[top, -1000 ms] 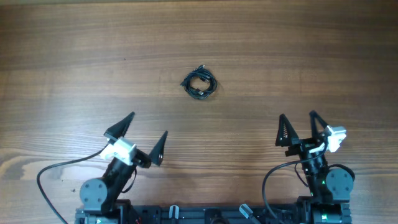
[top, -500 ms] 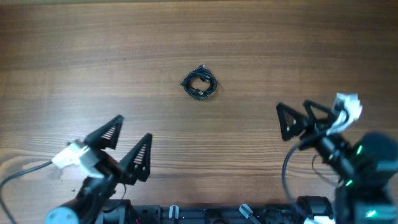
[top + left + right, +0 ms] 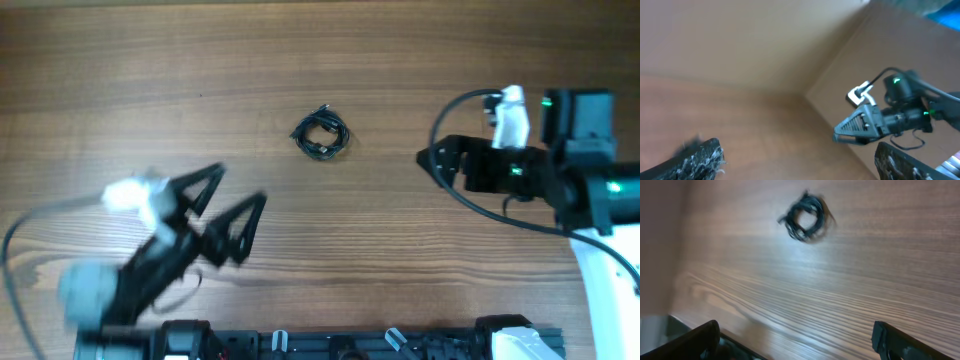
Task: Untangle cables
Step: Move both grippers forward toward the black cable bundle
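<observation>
Wood table [image 3: 120,80], overhead: cable bundle [image 3: 320,134] sat at 12 o'clock, tangled, untouched; left gripper [image 3: 240,184] at 7, right gripper [image 3: 428,160] at 3 | left wrist: fingers [image 3: 695,160] spread wide, empty | right wrist: fingers wide, bundle at 11 | untangling had not started

Left gripper [image 3: 240,186]: jaws apart, lower-left of cable coil [image 3: 321,133]. Right gripper [image 3: 432,160]: jaws apart, right of it.
</observation>
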